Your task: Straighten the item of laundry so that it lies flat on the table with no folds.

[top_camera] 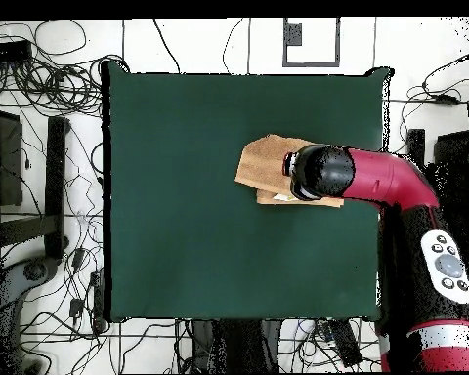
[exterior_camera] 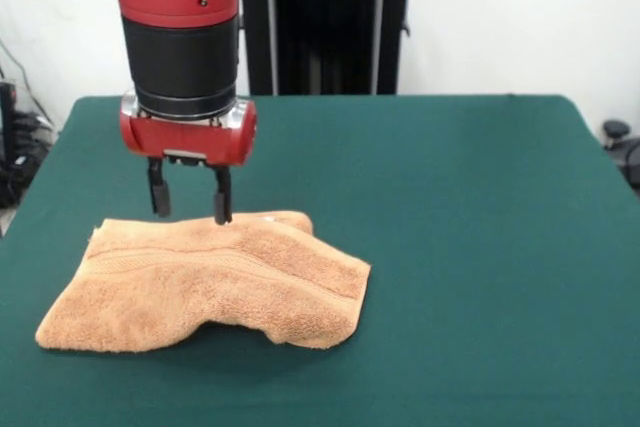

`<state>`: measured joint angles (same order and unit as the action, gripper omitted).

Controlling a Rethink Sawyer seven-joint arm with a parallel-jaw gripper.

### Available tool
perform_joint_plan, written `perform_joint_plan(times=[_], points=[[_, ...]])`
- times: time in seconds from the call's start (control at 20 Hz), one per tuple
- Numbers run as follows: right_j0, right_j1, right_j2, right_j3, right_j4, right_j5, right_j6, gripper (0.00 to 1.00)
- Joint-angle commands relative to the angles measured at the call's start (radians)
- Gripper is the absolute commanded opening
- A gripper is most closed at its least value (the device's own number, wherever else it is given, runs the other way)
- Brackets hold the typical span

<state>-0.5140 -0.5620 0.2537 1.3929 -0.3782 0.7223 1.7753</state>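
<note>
Black two-fingered end effector (exterior_camera: 190,199) hung with its fingers spread apart, tips well above the middle of the folded, fluffy orange-tan terry-cloth towel (exterior_camera: 205,285) (top_camera: 263,164), which lay rumpled on the dark green rectangular worktop (exterior_camera: 470,247) (top_camera: 180,215).

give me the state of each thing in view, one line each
orange-tan terry-cloth towel: folded over and bunched, not flat, lying on the table
red and black gripper: open, fingers pointing down well above the towel's middle, nothing held
dark green cloth-topped table: bare except for the towel
red and black robot arm: reaching over the towel
</note>
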Motion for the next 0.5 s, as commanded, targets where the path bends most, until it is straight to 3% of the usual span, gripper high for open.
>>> perform_joint_plan(times=[0.05, 0.5], points=[[0.039, 0.031, 0.127, 0.040, -0.035, 0.066, -0.186, 1.00], [0.060, 0.051, 0.124, 0.061, -0.042, 0.008, -0.118, 1.00]])
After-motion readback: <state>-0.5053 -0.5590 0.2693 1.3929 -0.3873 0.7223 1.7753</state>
